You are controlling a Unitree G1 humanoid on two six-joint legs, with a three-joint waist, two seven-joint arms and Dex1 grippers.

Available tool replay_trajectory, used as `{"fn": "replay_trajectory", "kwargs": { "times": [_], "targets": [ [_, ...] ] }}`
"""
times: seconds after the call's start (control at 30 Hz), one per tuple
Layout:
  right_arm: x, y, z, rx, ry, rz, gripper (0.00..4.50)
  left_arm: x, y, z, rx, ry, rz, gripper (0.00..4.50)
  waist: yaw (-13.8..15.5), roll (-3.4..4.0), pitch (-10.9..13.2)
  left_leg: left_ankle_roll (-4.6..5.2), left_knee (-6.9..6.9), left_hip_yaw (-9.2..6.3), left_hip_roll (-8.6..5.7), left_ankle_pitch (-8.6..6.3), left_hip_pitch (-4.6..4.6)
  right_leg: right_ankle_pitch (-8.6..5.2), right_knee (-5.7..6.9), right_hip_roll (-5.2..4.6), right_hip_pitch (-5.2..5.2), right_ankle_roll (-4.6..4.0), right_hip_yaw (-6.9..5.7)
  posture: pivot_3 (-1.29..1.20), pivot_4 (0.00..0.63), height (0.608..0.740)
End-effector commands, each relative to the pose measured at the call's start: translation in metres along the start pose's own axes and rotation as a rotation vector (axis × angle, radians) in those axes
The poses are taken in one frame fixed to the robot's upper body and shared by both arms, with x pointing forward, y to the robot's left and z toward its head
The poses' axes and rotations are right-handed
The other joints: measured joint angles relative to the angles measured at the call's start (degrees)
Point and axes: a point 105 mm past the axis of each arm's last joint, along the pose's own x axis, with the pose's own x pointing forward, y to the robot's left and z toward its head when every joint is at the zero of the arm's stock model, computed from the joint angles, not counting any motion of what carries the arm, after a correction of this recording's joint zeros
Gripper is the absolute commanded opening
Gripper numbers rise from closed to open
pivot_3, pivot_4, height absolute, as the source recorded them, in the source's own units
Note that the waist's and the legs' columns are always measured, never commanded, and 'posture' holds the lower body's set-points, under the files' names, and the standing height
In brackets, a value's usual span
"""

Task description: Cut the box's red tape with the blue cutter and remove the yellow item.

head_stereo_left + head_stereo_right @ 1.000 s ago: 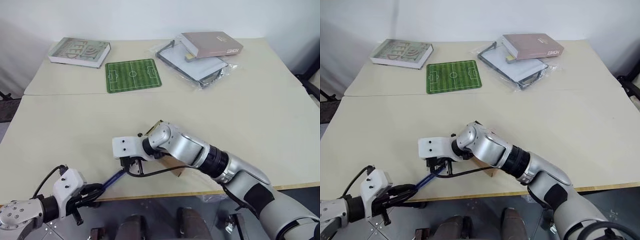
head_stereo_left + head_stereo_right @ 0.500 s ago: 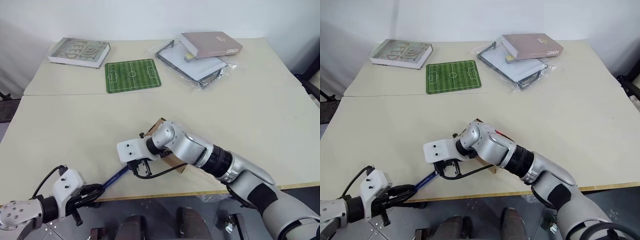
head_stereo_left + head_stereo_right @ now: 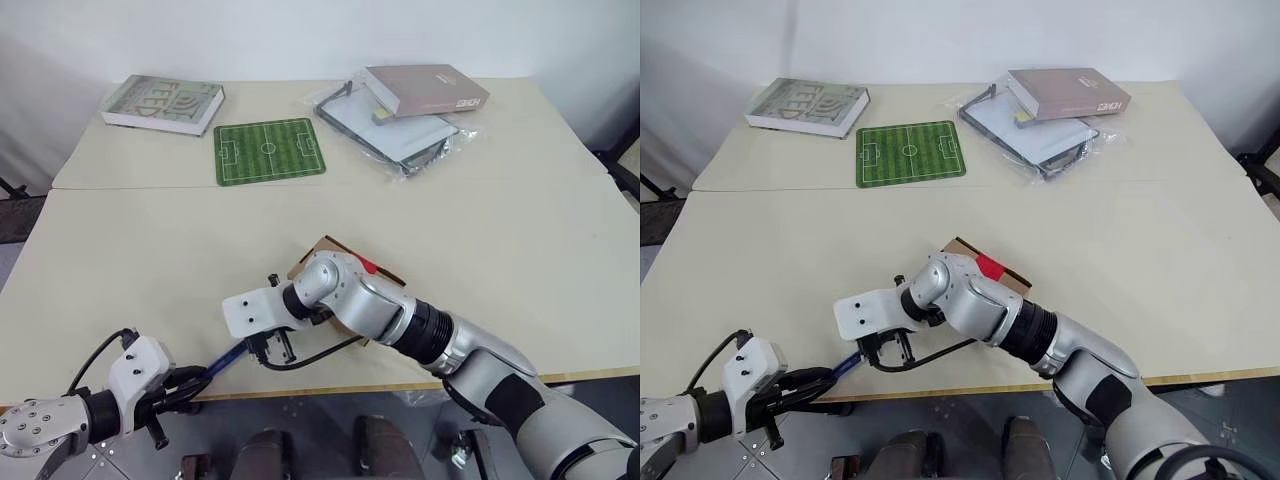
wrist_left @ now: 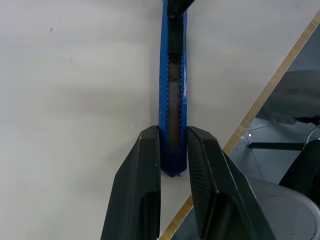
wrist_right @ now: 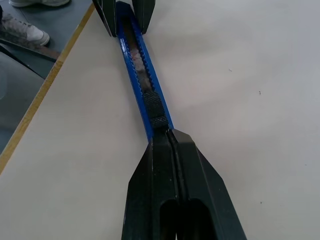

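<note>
The slim blue pen-shaped cutter [image 4: 172,90] lies low over the pale desk [image 3: 520,260] near its front edge, toward the front left corner, held at both ends. The left gripper [image 4: 173,150] clamps the cutter's blade end between its two black fingers [image 4: 142,170], right at the desk's wooden front edge. The right gripper [image 5: 171,137] is clenched tight, its fingers pressed together at the cutter's butt end, just past the ribbed black slider; whether the butt is pinched between them cannot be told.

Just behind the right wrist sits the small flat brown cardboard box [image 3: 985,262], near the front edge at about the middle, one corner pointing toward the back. The short glossy red tape [image 3: 989,267] shows on its top, partly hidden by the arm.

Along the back edge, toward the left corner, lies a grey-green book [image 3: 163,103] with large pale letters on its cover that seem to read "FEED". Beside it is a green mat printed as a football pitch [image 3: 269,151]. Toward the back right corner a mauve hardcover book [image 3: 425,88], with white spine lettering too small to read, rests on a grey flat case in a clear plastic bag [image 3: 395,130].
</note>
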Motion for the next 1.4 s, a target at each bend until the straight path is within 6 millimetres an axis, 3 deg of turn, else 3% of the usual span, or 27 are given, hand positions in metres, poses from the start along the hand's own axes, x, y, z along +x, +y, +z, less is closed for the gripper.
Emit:
{"fn": "replay_trajectory", "kwargs": {
  "times": [0.03,0.53,0.7,0.83,0.97,1.07,1.13,1.4],
  "targets": [
    [0.013,0.014,0.010,-0.033,-0.029,0.068,0.04,0.001,0.000,0.002,0.017,0.003,0.008,0.43,0.00,0.00,0.00,0.00,0.00,0.00,0.00,0.00,0.00,0.00,0.00,0.00,0.00,0.00,0.00,0.00,0.150,0.740],
    [0.019,0.012,0.019,-0.020,-0.076,0.075,0.04,0.007,0.005,0.006,0.020,-0.011,0.014,0.43,0.21,0.02,0.01,-0.04,0.02,-0.01,-0.02,0.03,0.00,0.01,0.01,-0.02,0.03,-0.01,0.00,0.00,0.150,0.740],
    [0.014,0.002,0.017,0.031,-0.090,0.026,0.04,0.010,0.008,0.008,0.023,-0.024,0.022,0.43,0.23,0.02,0.01,-0.06,0.02,-0.03,-0.03,0.05,0.00,0.02,0.01,-0.04,0.04,-0.03,-0.01,0.00,0.150,0.740],
    [-0.035,-0.032,0.021,0.188,-0.205,-0.116,0.04,0.006,0.021,0.018,0.054,-0.086,0.081,0.43,0.20,0.01,0.02,-0.08,0.03,-0.05,-0.02,0.09,-0.07,0.03,-0.01,-0.02,0.01,-0.05,-0.03,0.00,0.150,0.740],
    [-0.076,-0.047,0.023,0.317,-0.301,-0.177,0.04,0.000,0.035,0.027,0.116,-0.167,0.149,0.43,0.17,0.01,0.03,-0.08,0.00,-0.07,0.01,0.07,-0.09,0.07,-0.01,-0.01,-0.03,-0.10,-0.08,0.00,0.150,0.740],
    [-0.112,-0.056,0.019,0.445,-0.364,-0.194,0.63,-0.005,0.051,0.045,0.217,-0.311,0.233,0.43,0.16,0.03,0.04,-0.09,-0.07,-0.07,0.06,0.05,-0.09,0.08,-0.02,0.01,-0.07,-0.12,-0.18,0.00,0.150,0.740],
    [-0.125,-0.067,0.011,0.564,-0.372,-0.228,1.31,-0.006,0.057,0.057,0.264,-0.411,0.269,0.43,0.06,0.03,0.04,-0.08,-0.08,-0.07,0.07,0.05,-0.12,0.08,-0.02,0.02,-0.09,-0.13,-0.25,0.00,0.150,0.740],
    [-0.149,-0.086,0.009,0.831,-0.410,-0.201,4.09,0.012,0.051,0.083,0.403,-0.608,0.225,0.43,0.01,0.01,0.03,-0.03,-0.03,0.10,0.07,0.03,-0.12,0.12,0.02,-0.05,-0.11,-0.14,-0.78,0.00,0.150,0.740]
  ]
}}
